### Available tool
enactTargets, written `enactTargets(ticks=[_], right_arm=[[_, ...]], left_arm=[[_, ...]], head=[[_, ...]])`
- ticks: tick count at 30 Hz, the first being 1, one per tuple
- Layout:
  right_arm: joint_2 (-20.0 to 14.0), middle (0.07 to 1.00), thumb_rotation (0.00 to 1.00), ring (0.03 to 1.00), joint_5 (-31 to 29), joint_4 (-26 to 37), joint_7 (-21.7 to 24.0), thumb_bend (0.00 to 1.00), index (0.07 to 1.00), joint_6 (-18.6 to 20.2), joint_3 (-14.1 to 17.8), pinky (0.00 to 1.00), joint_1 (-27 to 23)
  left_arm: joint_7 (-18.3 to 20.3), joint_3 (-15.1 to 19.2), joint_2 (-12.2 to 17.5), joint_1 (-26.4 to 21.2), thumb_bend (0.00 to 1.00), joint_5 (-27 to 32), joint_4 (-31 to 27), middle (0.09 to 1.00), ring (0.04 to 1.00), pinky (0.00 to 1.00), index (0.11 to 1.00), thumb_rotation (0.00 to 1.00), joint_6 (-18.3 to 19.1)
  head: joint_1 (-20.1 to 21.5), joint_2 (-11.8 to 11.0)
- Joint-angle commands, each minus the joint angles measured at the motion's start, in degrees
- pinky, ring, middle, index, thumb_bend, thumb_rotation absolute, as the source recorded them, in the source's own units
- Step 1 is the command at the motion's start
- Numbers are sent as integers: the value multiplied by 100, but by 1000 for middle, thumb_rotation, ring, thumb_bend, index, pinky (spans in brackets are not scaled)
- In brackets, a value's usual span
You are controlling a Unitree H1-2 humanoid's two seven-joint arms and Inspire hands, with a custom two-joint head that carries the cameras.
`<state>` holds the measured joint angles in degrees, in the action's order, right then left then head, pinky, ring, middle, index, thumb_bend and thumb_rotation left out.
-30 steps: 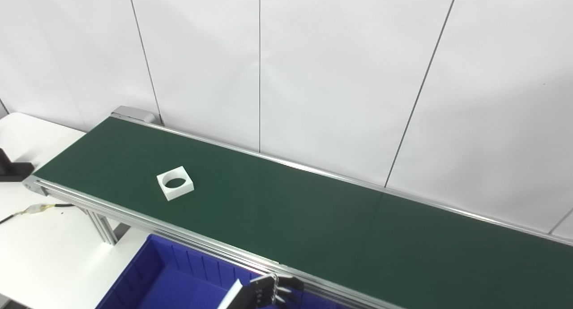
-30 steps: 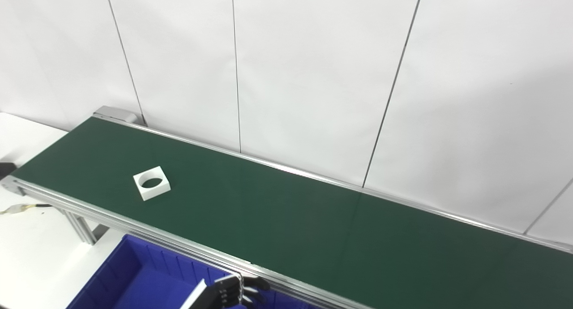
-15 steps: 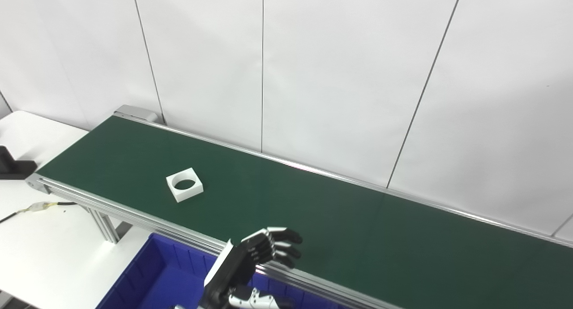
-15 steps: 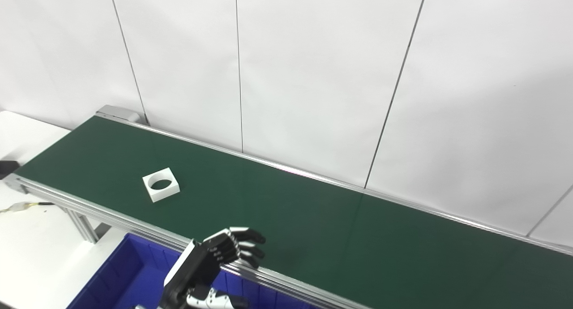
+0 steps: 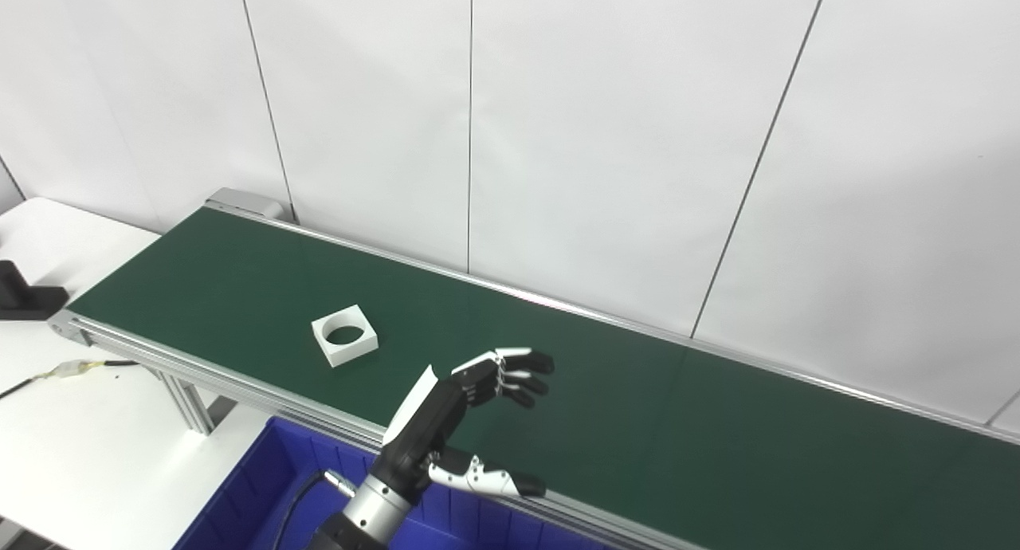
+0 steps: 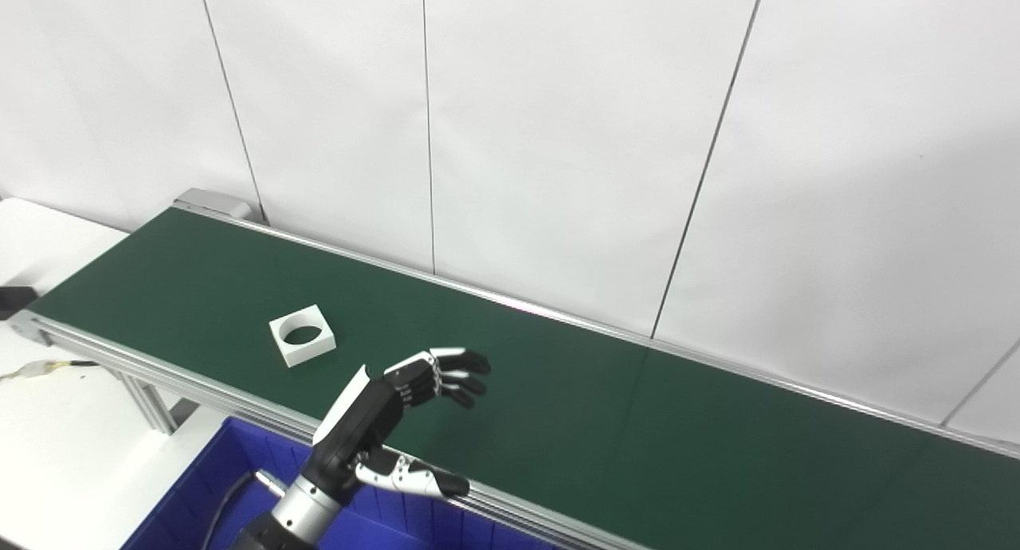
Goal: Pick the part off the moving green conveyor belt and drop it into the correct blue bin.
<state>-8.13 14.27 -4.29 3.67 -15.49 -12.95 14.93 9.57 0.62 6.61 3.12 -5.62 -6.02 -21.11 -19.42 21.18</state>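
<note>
A white square part (image 5: 344,335) with a round hole lies flat on the green conveyor belt (image 5: 621,422), toward its left end. My left hand (image 5: 462,418) hovers over the belt's near edge, to the right of the part and apart from it. Its fingers (image 5: 510,371) are spread, the thumb (image 5: 486,480) is held low, and nothing is in it. A blue bin (image 5: 271,494) sits below the belt's near rail, under the arm. The right hand is not in view.
White wall panels stand right behind the belt. A white table (image 5: 96,430) lies at the left with a black block (image 5: 24,295) and a small cable connector (image 5: 72,368). The belt's aluminium leg (image 5: 185,398) stands beside the bin.
My left hand has risen from the bin's edge up over the belt's near rail, with its fingers opening. The part has drifted to the right along the belt. The camera has shifted slightly.
</note>
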Motion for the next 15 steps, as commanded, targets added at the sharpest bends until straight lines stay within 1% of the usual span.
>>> enactTargets(ticks=[1, 4, 7, 10, 12, 15], right_arm=[[13, 854, 51, 817, -12, 58, -81, 832, 878, -348, 40, 709, -81], [40, 845, 22, 793, 49, -64, -181, 846, 879, -446, 72, 673, -95], [35, 841, 26, 781, 105, -149, -236, 840, 885, -516, 66, 656, -120], [29, 845, 29, 784, 95, -204, -238, 836, 886, -569, 63, 657, -144], [38, 840, 21, 780, 120, -246, -272, 842, 881, -656, 69, 650, -157], [45, 835, 14, 776, 128, -309, -300, 845, 877, -739, 73, 644, -177]], left_arm=[[-198, 58, 77, -167, 865, -325, -264, 826, 782, 731, 808, 378, 196], [-272, 72, 111, -241, 853, -622, -323, 858, 828, 783, 831, 391, 436], [-306, 70, 173, -328, 837, -803, -375, 884, 862, 815, 853, 378, 672], [-297, 74, 263, -416, 811, -1001, -434, 902, 887, 846, 870, 349, 925], [-269, 82, 362, -484, 777, -1196, -496, 922, 903, 865, 889, 321, 1183], [-275, 122, 468, -561, 759, -1270, -550, 935, 914, 880, 895, 298, 1447]], head=[[-2, -1], [-6, -13], [-15, -28], [-26, -42], [-23, -46], [-28, -50]])
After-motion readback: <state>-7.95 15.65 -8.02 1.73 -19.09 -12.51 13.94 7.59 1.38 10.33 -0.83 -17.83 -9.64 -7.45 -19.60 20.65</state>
